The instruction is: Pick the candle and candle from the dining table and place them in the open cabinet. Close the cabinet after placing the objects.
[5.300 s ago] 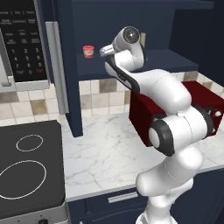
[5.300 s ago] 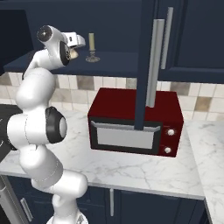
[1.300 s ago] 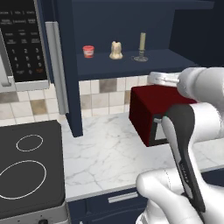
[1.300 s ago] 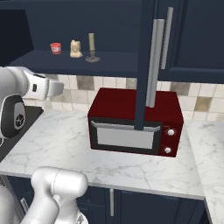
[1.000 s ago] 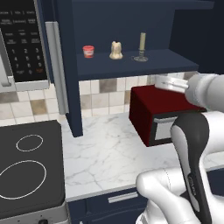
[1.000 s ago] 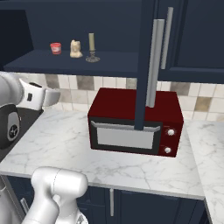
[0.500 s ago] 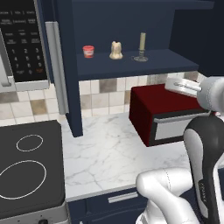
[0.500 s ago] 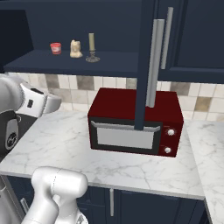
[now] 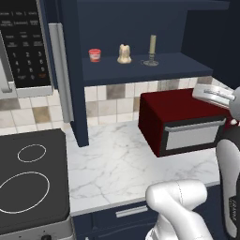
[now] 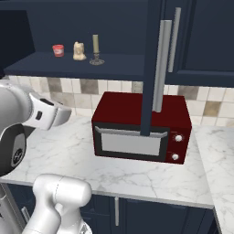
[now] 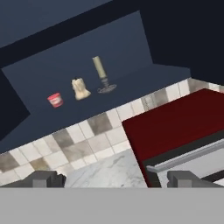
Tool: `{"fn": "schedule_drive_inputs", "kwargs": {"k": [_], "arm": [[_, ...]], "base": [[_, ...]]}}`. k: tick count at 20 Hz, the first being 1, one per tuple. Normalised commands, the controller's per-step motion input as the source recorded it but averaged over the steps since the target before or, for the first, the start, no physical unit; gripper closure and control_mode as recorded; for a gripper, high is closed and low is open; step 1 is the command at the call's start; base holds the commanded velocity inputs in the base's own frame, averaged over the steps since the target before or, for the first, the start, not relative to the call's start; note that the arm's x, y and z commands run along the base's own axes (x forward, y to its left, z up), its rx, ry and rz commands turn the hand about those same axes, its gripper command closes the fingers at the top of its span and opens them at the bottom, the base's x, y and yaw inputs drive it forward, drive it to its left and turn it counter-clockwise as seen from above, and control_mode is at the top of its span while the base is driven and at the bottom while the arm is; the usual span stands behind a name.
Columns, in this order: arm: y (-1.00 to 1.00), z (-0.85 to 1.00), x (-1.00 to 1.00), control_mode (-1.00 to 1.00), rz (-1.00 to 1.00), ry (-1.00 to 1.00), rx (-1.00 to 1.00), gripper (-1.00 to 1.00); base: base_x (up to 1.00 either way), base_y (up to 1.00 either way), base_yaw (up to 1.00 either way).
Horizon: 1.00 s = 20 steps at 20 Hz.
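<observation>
Both candles are parked on the cabinet (image 9: 140,28) shelf now, the olive taper candle (image 9: 152,49) on its dark base right beside the lumpy cream candle (image 9: 123,54) (a little red cup (image 9: 94,55) sits off to the side), so your placing part looks done. Over the last second or so your arm has swung away from the shelf and out toward the red microwave (image 10: 139,125), and the gripper (image 11: 113,178) is wide open, holding nothing. What's left for you is the open door (image 10: 151,68) with the long silver handle (image 10: 161,64), probably your next target.
</observation>
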Motion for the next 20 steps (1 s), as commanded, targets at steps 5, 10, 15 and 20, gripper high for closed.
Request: {"fn": "schedule_drive_inputs", "kwargs": {"k": [5,10,15,20], "arm": [[-0.21,0.0,-0.35,-1.0,-0.02,0.0,0.06,-1.0],[-0.45,0.0,-0.18,-1.0,-0.08,0.03,0.06,-1.0],[-0.5,-0.02,-0.18,-1.0,-0.08,0.03,0.07,-1.0],[-0.37,-0.02,-0.31,-1.0,-0.09,0.0,0.07,-1.0]], "base": [[0.0,0.0,0.0],[0.0,0.0,0.0],[0.0,0.0,0.0],[0.0,0.0,0.0]]}}
